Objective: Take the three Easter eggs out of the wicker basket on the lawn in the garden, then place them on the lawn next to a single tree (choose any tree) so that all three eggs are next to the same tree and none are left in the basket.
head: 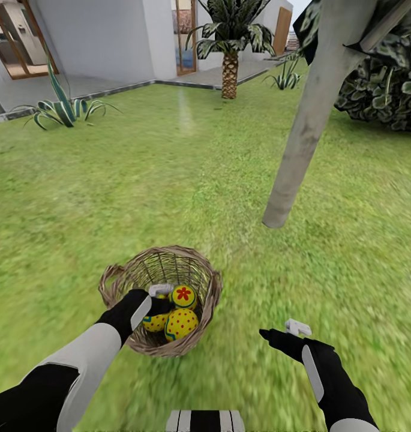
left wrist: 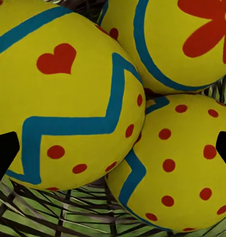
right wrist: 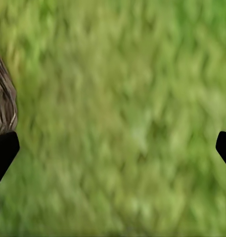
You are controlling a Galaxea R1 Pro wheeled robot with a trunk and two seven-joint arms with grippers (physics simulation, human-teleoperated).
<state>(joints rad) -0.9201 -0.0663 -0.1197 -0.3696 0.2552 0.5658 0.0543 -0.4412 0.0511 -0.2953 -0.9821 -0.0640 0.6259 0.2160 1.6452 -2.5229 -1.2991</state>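
Observation:
The brown wicker basket (head: 118,282) stands on the lawn (head: 169,180) just in front of me. Three yellow Easter eggs lie inside it: a red-flower egg (head: 183,294), a red-dotted egg (head: 182,324) and a third egg (head: 153,323) partly hidden by my left hand. My left gripper (head: 162,299) is down in the basket, open. In the left wrist view its fingertips (left wrist: 4,153) stand wide apart over a heart-and-zigzag egg (left wrist: 68,94), the dotted egg (left wrist: 184,163) and the flower egg (left wrist: 187,44). My right gripper (head: 283,331) hovers open over grass to the basket's right.
A pale grey tree trunk (head: 307,120) rises from the lawn ahead to the right, close to the basket. A dark leafy bush (head: 385,90) lies beyond it. A palm (head: 230,66), a spiky plant (head: 64,109) and the white house border the far grass.

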